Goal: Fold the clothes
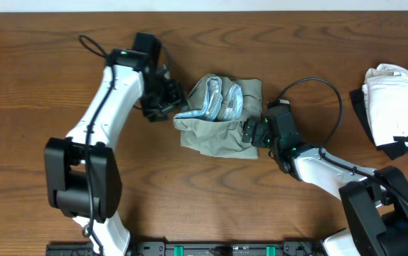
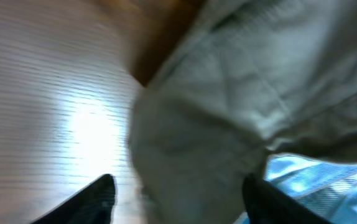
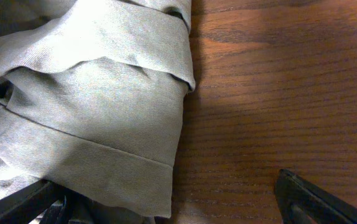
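Clothes (image 1: pixel 218 126) lie bunched mid-worktop (image 1: pixel 47 64), grey-green, w/ pale lining (image 1: pixel 219 98) showing on top toward the far side. Near edge is a folded hem; R edge is a stack of overlapping folds.

Left hand (image 1: pixel 170 107) is at the garment's L edge, by the lining tip. Wrist view is blurred: fingers (image 2: pixel 97 196) stand apart w/ a cloth fold between them, but can't tell if it's pinched or just lying there.

Right hand (image 1: pixel 251 133) is at the near-R corner, released, jaws wide. One finger sits under the cloth hem; the other finger (image 3: pixel 318 199) is over bare wood, well clear of the fabric.

Open wood all round the garment, esp. far L & near side. White cloth pile (image 1: pixel 396 107) w/ dark piece under it sits at the far R edge, well apart from the clothes.
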Tool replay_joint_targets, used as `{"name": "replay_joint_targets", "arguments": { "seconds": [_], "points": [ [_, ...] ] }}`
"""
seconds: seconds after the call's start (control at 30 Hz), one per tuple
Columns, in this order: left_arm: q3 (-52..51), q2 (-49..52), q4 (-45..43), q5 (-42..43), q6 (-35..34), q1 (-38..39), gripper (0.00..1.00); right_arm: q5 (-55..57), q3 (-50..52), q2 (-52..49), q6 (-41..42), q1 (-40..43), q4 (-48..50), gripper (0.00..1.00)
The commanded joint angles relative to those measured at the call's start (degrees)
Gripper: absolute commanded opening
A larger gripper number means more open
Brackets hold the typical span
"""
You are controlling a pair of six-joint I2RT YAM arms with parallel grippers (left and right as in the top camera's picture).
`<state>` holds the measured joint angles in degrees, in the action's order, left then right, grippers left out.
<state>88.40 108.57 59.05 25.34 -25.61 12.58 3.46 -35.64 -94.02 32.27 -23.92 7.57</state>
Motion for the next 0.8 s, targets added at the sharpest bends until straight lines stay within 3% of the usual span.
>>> {"name": "replay_joint_targets", "arguments": {
  "seconds": [0.0, 0.07, 0.27, 0.77],
  "points": [
    [-0.4, 1.9, -1.0, 1.0, -0.4, 2.7, 0.6, 0.2, 0.8, -0.8, 1.6, -0.6, -1.2, 0.99],
    [-0.4, 2.8, -1.9, 1.0, -0.7, 3.7, 0.52, 0.2, 0.8, -0.8, 1.6, -0.6, -1.4, 0.99],
    [-0.4, 4.2, -3.1, 1.0, -2.8, 5.6, 0.06, 0.2, 0.8, -0.8, 1.6, -0.6, -1.6, 0.99],
    [-0.4, 3.9, -7.0, 1.0, -7.2, 12.8, 0.06, 0.2, 0.8, -0.8, 1.6, -0.6, -1.4, 0.99]
  ]
}}
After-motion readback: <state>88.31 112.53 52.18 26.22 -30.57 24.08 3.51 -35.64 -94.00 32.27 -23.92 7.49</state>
